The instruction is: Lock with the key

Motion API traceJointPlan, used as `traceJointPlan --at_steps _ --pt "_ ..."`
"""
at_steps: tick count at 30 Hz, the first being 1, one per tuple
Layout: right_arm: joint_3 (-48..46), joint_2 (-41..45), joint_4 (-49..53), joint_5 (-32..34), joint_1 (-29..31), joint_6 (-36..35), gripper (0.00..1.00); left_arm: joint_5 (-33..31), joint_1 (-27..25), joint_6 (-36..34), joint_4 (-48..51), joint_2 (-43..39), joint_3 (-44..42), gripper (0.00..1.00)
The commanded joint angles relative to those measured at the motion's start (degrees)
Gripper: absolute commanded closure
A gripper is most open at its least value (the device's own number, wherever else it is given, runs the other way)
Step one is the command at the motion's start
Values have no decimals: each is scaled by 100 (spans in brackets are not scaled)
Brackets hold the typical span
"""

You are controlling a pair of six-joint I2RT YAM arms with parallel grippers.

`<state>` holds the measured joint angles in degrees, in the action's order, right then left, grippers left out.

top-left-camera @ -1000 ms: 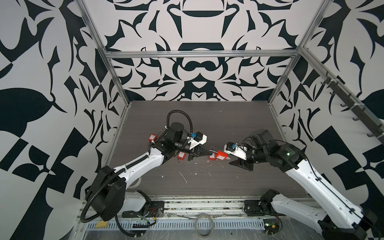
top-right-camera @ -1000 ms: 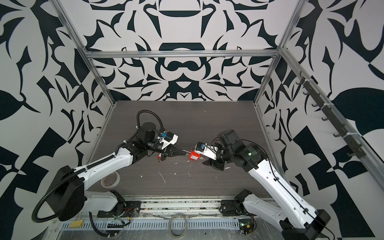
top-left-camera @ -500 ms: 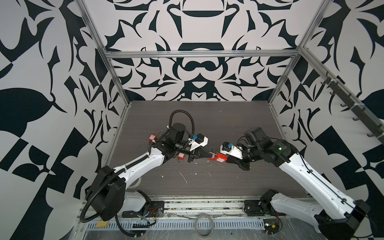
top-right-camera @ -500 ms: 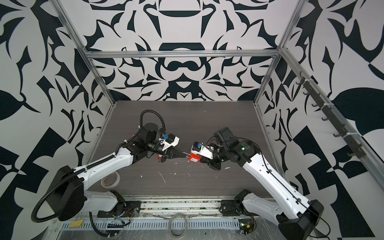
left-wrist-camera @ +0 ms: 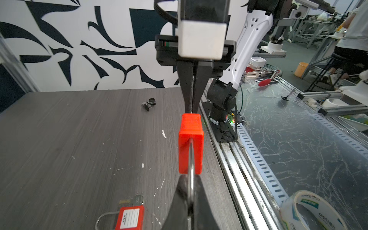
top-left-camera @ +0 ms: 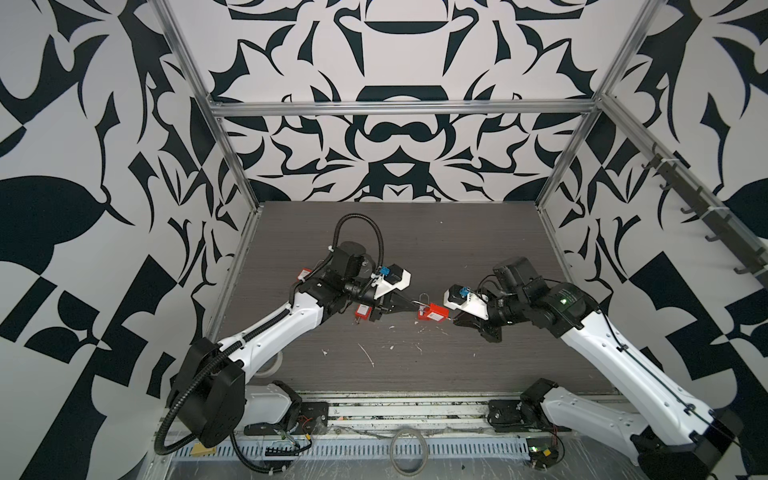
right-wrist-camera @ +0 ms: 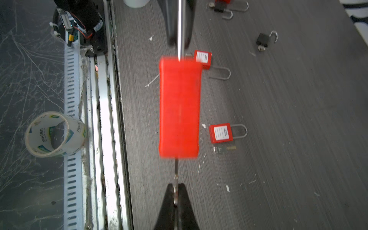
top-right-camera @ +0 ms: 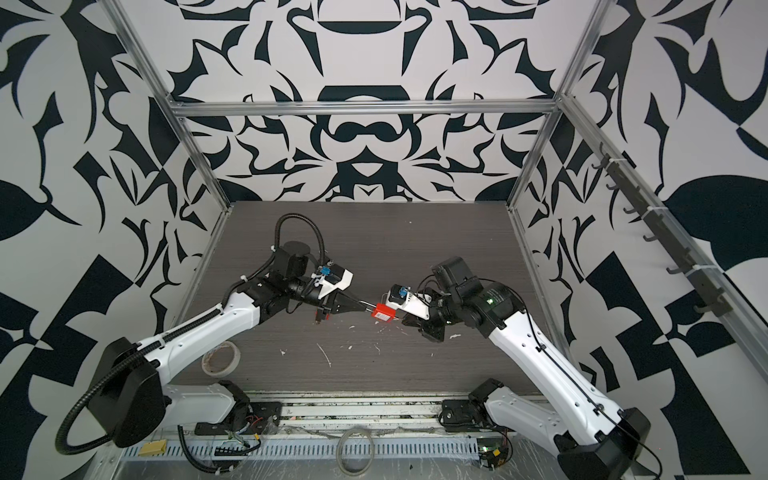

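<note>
A red padlock hangs above the table between my two grippers. My left gripper is shut on its steel shackle, and the red body sticks out beyond the fingertips. My right gripper is shut on the thin key, which runs into the bottom end of the red padlock. The shackle shows at the far end, between the left fingers.
Other red padlocks lie on the dark table, one with a loose key beside it. A small black padlock lies farther off. A tape roll sits by the front rail.
My right gripper moved in toward the padlock's bottom end and shut on the key. The left gripper kept its hold on the shackle and shifted only slightly.
</note>
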<state>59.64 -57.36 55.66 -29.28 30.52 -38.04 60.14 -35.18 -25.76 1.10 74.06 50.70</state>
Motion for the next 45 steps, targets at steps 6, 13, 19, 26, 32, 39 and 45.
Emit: traceJointPlan --at_steps 6,13,19,26,32,39,45 --pt "97 -146 379 137 -231 -41 100 74 244 -462 736 -150 249 100" --pt "-61 95 -998 542 -249 1877 100 -193 237 -1494 3559 852 1452 100" --pt "264 -212 -1054 1434 -243 3567 100 -563 206 -1713 4431 1260 1817 100" --pt "23 -214 -1114 1994 -190 4922 100 -1174 -149 -1908 5107 1905 2121 100" --pt "-669 295 -1523 2274 184 5843 100 -1866 -644 -1958 5428 2718 2528 100" --pt "-1536 628 -1714 2675 777 6855 100 -2213 -1038 -1964 5660 3564 3162 100" --pt "-2344 900 -2185 2762 1355 7371 100 -2428 -1188 -2086 6187 4157 3657 100"
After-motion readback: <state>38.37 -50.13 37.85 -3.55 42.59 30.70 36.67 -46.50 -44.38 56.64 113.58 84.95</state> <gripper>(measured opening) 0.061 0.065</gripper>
